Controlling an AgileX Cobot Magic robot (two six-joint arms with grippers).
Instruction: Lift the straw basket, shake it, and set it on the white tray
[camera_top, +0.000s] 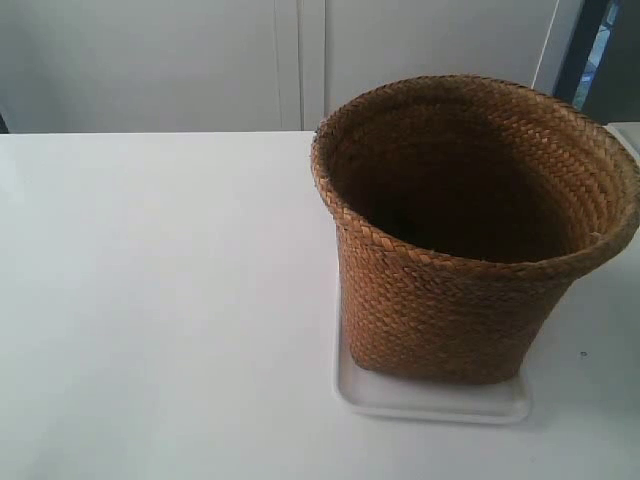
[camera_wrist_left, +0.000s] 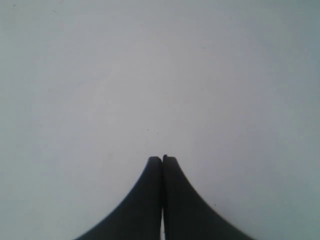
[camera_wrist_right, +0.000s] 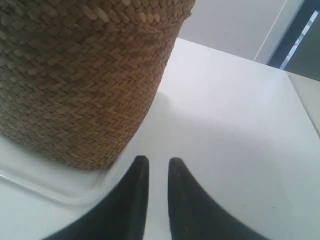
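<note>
The straw basket (camera_top: 470, 230) stands upright on the white tray (camera_top: 430, 398), brown braided, wide rim, dark inside. No arm shows in the exterior view. In the right wrist view the straw basket (camera_wrist_right: 80, 75) sits on the white tray (camera_wrist_right: 55, 187), and my right gripper (camera_wrist_right: 158, 161) is beside the tray's corner, a little apart from the basket, open by a small gap with nothing between its fingers. My left gripper (camera_wrist_left: 162, 158) is shut over bare white table, holding nothing.
A white table (camera_top: 150, 300) carries the tray. A pale wall (camera_top: 200, 60) runs behind it. The table's far edge and a dark opening (camera_wrist_right: 305, 45) show in the right wrist view.
</note>
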